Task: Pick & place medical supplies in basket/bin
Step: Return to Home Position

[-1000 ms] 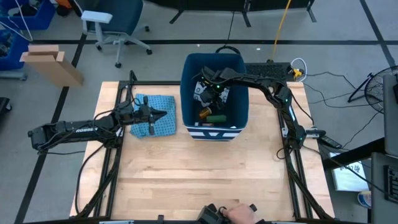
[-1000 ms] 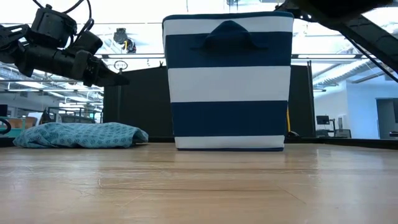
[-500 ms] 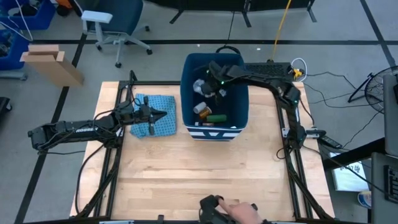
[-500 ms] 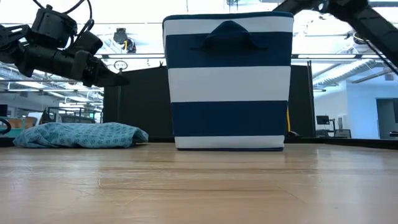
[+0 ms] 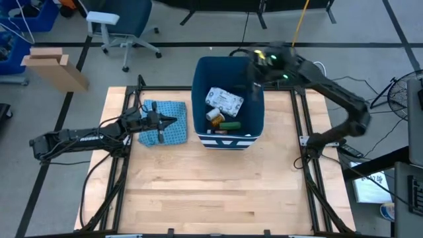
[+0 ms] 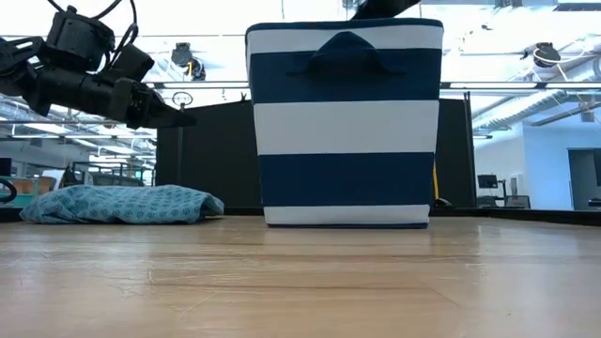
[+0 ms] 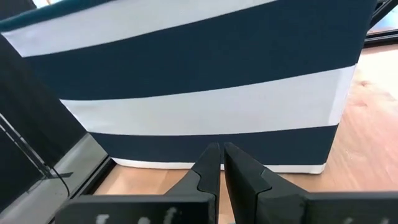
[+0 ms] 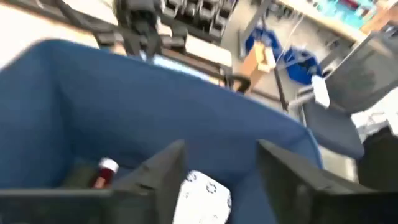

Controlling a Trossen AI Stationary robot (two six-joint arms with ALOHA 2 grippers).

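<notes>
Now the right gripper [image 8: 219, 163], fingers spread and empty, hovers over the striped bin's [image 5: 195, 99] two-o'clock corner; the left gripper [image 5: 173, 121] waits closed at its nine o'clock.

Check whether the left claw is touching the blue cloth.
Apart. The low view shows the left claw hanging well above the cloth, with clear open space between them.

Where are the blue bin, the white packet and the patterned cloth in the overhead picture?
blue bin [image 5: 228, 141]: high view, on its striped short side.
white packet [image 5: 225, 100]: high view, middle of its face.
patterned cloth [image 5: 173, 135]: high view, part nearest the bin.
</notes>
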